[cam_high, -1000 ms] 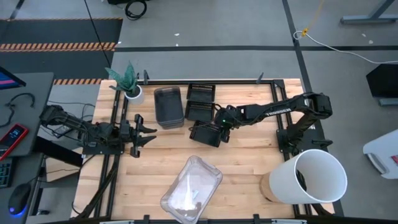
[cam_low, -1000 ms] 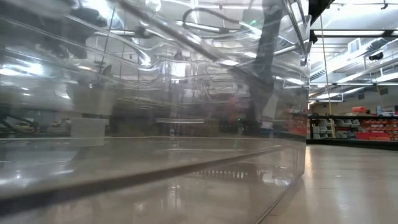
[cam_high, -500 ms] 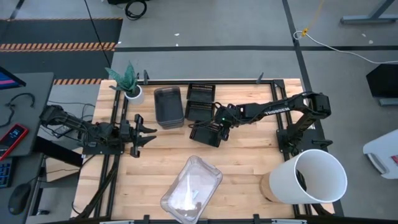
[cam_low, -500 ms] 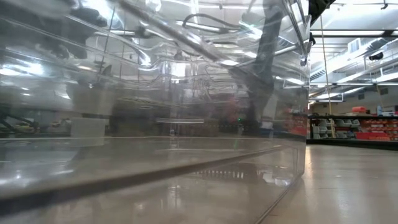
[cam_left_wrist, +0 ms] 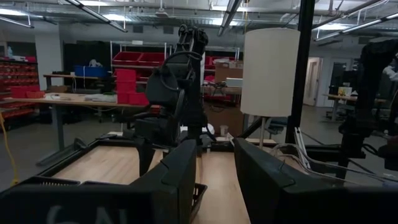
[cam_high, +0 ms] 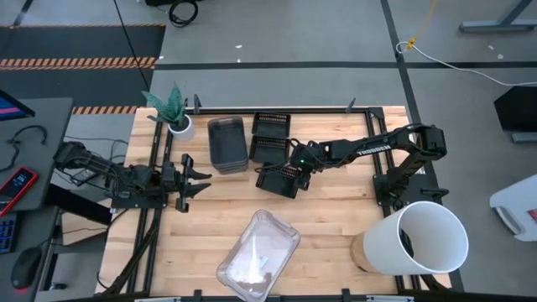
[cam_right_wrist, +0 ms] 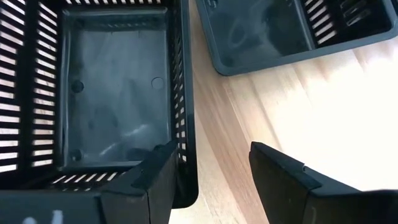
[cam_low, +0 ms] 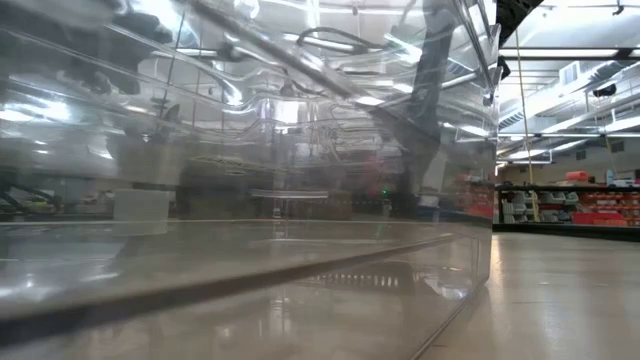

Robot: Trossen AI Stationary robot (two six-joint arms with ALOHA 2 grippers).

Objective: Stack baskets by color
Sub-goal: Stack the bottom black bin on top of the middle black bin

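Observation:
A black lattice basket sits on the table's middle. My right gripper is open and slants down over the basket's right wall, one finger inside and one outside above the wood. Two more black baskets lie side by side just beyond. A smoky grey stack stands to their left. The clear stack rests near the front edge. My left gripper hovers open at the table's left, holding nothing. My right gripper straddles the black basket's right wall from above, slanting down from the table's right. One finger stands inside the basket close to the wall. Whether it touches the wall I cannot tell. The basket rests flat on the table.
A big white bucket stands at the near right corner, and a small potted plant at the far left. Bare wood lies between the black basket and the clear stack. The clear stack fills the low view.

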